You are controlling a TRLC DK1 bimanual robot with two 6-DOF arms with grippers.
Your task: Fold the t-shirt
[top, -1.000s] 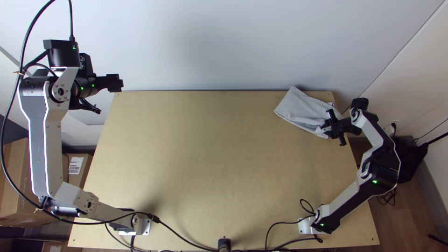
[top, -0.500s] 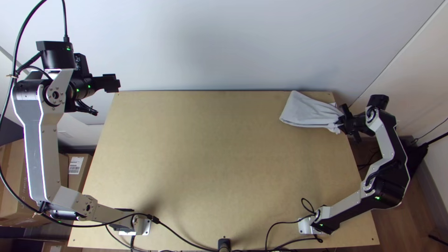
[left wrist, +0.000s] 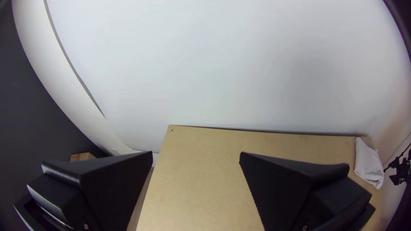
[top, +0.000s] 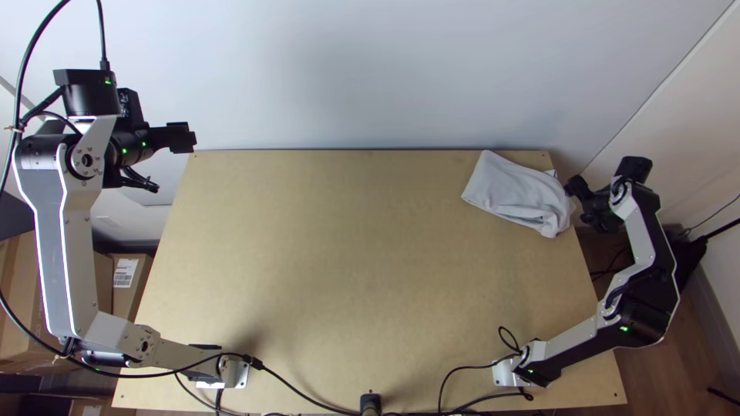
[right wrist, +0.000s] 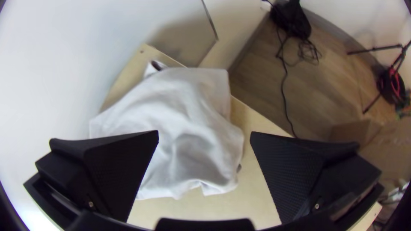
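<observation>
Right pincer (right wrist: 204, 133), wide like left pincer (left wrist: 196, 154), has released the t-shirt (top: 518, 191); best ease its bunched end gently inward from the surface's (top: 347, 277) right edge.

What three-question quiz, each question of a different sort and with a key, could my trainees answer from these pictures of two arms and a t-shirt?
1. True or false: the fingers of the left gripper are open.
2. In the top view, where on the table does the t-shirt lie?
A) lower left
B) centre
C) upper right
3. Fill in: of the two grippers, the ____ gripper is nearer the t-shirt.
Key: 1 true; 2 C; 3 right
</observation>
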